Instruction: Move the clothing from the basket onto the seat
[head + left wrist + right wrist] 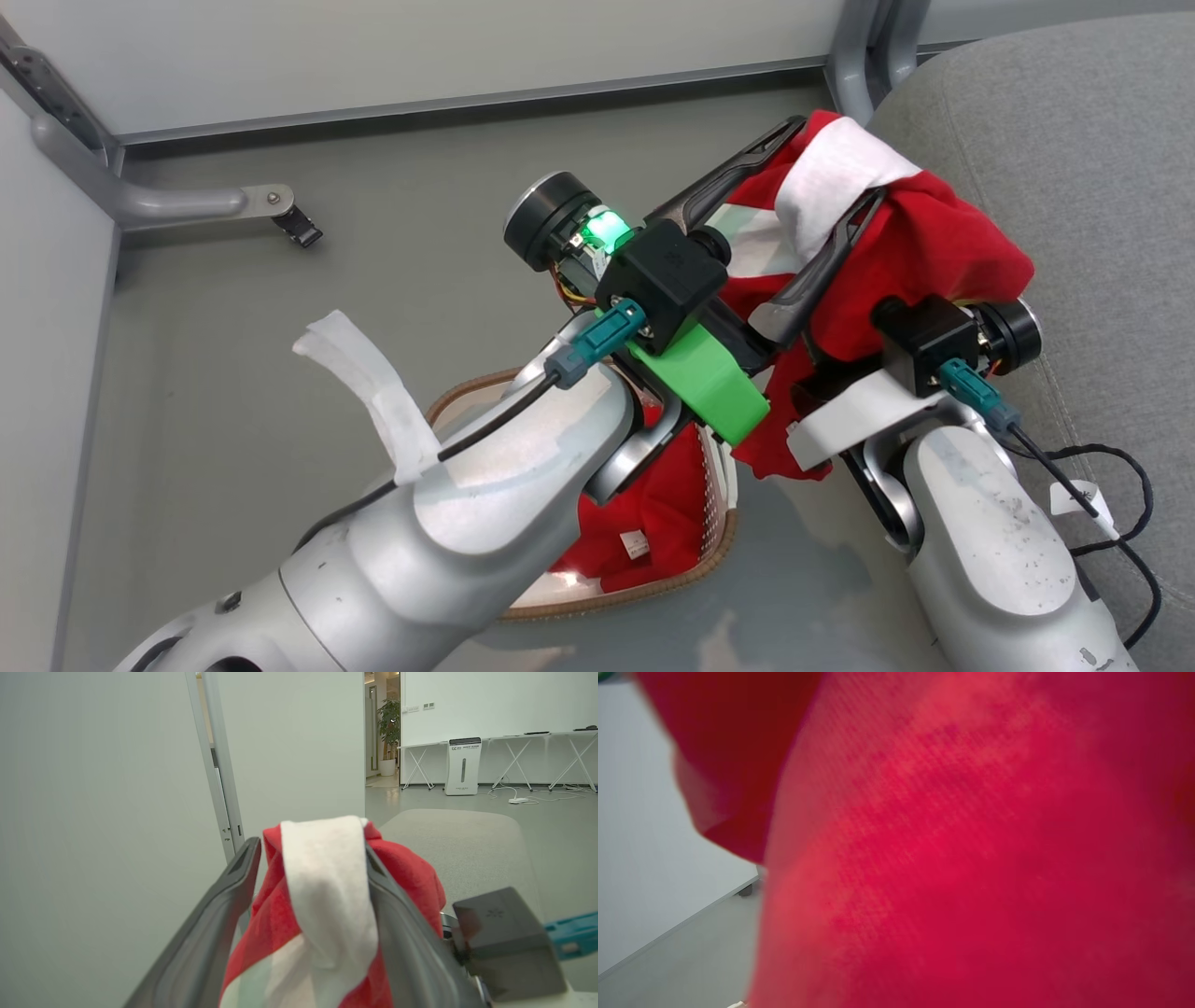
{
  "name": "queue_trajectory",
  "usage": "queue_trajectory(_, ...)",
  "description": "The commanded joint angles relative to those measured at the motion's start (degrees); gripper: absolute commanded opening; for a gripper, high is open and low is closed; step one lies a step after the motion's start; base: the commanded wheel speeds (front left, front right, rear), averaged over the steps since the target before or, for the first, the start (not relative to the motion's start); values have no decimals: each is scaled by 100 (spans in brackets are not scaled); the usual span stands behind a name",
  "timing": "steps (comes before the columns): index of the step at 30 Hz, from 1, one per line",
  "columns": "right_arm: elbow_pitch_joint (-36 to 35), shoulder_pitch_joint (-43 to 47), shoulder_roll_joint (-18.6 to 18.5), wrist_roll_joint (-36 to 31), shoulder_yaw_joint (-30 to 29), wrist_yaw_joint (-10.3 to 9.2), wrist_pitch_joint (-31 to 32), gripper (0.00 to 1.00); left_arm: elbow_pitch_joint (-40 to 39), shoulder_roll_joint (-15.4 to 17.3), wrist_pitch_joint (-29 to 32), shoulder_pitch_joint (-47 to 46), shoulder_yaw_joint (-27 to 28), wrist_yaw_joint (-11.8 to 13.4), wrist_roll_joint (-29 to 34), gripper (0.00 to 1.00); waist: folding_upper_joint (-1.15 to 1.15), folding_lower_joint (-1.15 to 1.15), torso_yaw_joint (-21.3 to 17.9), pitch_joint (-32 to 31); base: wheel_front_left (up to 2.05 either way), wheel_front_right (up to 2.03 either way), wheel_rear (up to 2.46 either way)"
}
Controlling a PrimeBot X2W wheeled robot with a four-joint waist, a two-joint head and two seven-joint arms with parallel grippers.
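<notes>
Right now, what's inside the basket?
One red shirt with a small white label lies in the basket. The left forearm covers most of the inside, so anything else in there cannot be seen.

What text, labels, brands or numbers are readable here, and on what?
No text is readable.
Small label on the red shirt in the basket: too small.
White cable tag: too small.
Marking on the white appliance: blurred.

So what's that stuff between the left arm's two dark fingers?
A bunched red shirt, white collar on top, fills the gap. The left gripper has its jaws apart around it, shown in the left wrist view and the head view.
</notes>
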Motion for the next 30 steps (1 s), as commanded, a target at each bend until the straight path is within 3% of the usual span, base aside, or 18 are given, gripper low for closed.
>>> queue_trajectory(1, 7, 66, -22, 14, -21, -2, -14, 0, 14, 39, -19, -91, -8, 32, 24, 100, 0, 0, 2, 5, 0, 0, 0)
queue_trajectory(12, 85, 128, -22, 137, -249, -2, -14, 0, 122, 115, 21, 7, -63, 31, -18, 100, 0, 0, -75, 19, 0, 0, 0)
queue_trajectory(30, 58, 1, -20, 50, -967, -2, -14, 0, 110, 231, 165, 59, -325, 31, 56, 100, 0, 0, -682, 427, 0, 0, 0)
